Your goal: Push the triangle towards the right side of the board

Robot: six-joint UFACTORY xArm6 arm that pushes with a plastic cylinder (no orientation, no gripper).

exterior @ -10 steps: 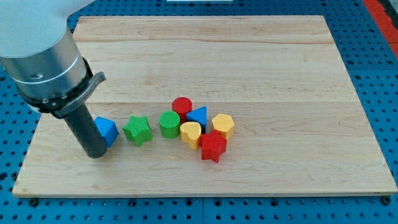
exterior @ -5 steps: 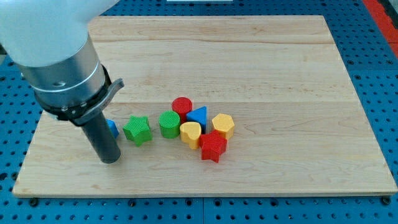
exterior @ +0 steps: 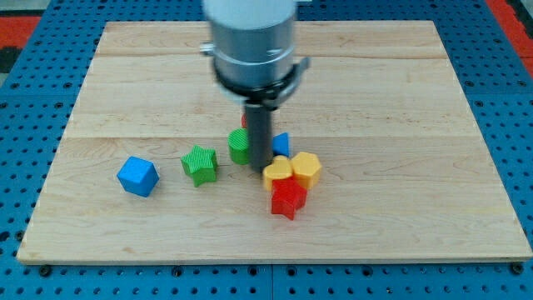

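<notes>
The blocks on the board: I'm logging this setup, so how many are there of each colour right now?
Blue: 2, the blue cube and the blue triangle, partly behind the rod.
Green: 2, the green star and the green cylinder.
Yellow: 2, the yellow heart and the yellow hexagon.
Red: 2, the red star and a red block, almost wholly hidden by the rod.
Total: 8.

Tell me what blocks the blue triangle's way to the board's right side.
The yellow hexagon block sits just right and below the blue triangle; straight right of it the board looks clear. My tip stands against the triangle's left, with the green cylinder beyond.
</notes>
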